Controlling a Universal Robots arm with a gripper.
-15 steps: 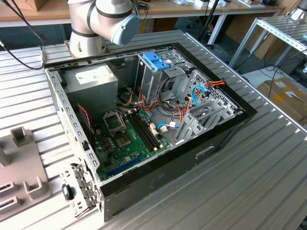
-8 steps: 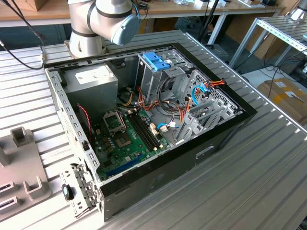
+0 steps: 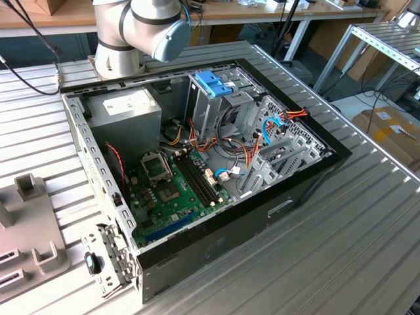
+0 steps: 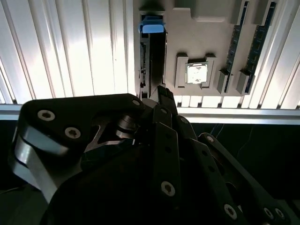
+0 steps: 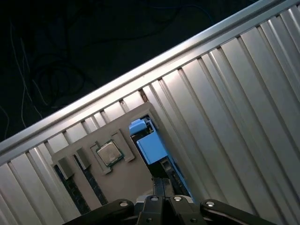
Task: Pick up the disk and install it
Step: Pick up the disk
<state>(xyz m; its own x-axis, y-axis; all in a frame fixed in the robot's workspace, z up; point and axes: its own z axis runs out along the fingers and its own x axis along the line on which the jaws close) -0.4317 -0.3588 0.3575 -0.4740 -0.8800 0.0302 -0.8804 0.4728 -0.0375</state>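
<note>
The disk (image 4: 153,51) stands on edge in a slot of a grey holder tray (image 4: 201,33), its light-blue rail end showing. In the first wrist view the disk (image 5: 149,144) shows as a blue strip at the tray's (image 5: 126,176) edge. My gripper (image 4: 161,99) hangs above the disk's near end, and its dark fingers look pressed together with nothing between them. In the first wrist view the gripper (image 5: 159,183) sits just above the disk's edge. Whether the tips touch the disk I cannot tell.
A processor chip (image 4: 197,73) and memory sticks (image 4: 232,47) sit in the same tray. In the exterior view, an open computer case (image 3: 203,170) lies on the ribbed metal table (image 3: 341,249), with a blue bracket (image 3: 213,84) on its drive cage and a grey metal box (image 3: 125,108) inside.
</note>
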